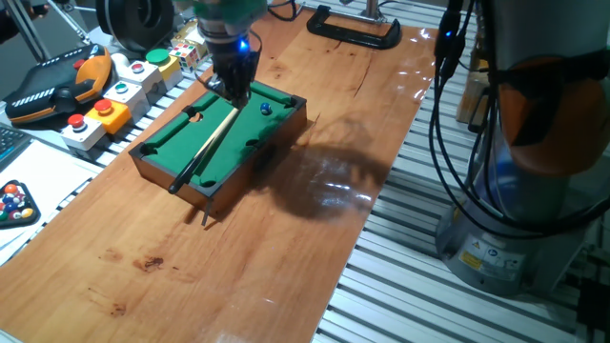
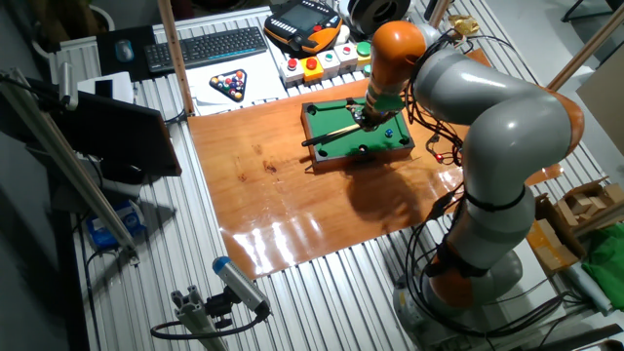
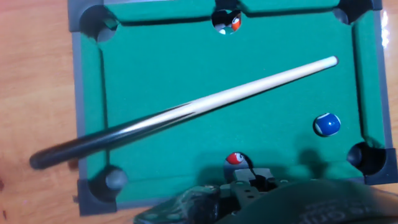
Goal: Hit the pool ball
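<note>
The tiny glossy blue pool ball (image 3: 326,124) lies on the green felt of the miniature pool table (image 3: 75,112), close to a corner pocket. It also shows in one fixed view (image 1: 266,109) and in the other (image 2: 387,134). A cue stick (image 3: 186,112) lies loose and slanted across the felt. My gripper (image 1: 234,89) hovers low over the table's long rail, a short way to the side of the ball. In the hand view the gripper (image 3: 250,182) shows as one closed block with nothing in it. It touches neither the ball nor the cue.
A red ball (image 3: 234,158) sits in the near side pocket and another ball (image 3: 227,22) in the far one. A button box (image 1: 114,95), a black clamp (image 1: 353,30) and a racked triangle of balls (image 1: 13,202) stand around the wooden board. A thin stick (image 1: 206,215) lies by the table's front.
</note>
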Controlling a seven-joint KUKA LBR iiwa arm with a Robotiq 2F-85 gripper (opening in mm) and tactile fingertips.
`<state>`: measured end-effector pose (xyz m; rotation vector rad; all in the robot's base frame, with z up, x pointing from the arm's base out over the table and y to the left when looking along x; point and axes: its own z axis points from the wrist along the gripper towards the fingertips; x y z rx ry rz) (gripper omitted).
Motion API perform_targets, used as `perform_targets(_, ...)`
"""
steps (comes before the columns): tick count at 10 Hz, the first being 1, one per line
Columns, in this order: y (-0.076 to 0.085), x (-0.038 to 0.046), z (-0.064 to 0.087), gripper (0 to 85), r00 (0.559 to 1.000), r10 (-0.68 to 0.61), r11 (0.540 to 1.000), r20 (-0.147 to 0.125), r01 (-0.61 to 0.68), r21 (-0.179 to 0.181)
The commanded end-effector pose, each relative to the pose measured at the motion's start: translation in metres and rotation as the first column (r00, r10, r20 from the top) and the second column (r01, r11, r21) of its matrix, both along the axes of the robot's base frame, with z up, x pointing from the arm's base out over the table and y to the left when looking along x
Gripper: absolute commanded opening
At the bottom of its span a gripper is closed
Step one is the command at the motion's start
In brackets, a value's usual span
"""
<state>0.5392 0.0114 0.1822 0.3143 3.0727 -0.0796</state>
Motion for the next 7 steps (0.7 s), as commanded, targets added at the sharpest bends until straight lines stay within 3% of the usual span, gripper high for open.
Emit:
perform_targets(1, -0.002, 0.0012, -0.005, 0.7, 1.000, -0.020, 1.000, 0.001, 0.020, -0.001)
perform_targets(5, -0.004, 0.0056, -0.015, 0.7, 0.992, -0.125, 0.992, -0.020, 0.125, 0.003)
perform_targets(7, -0.001, 0.0096, -0.020, 0.7, 0.983, -0.183, 0.983, -0.018, 0.183, -0.002)
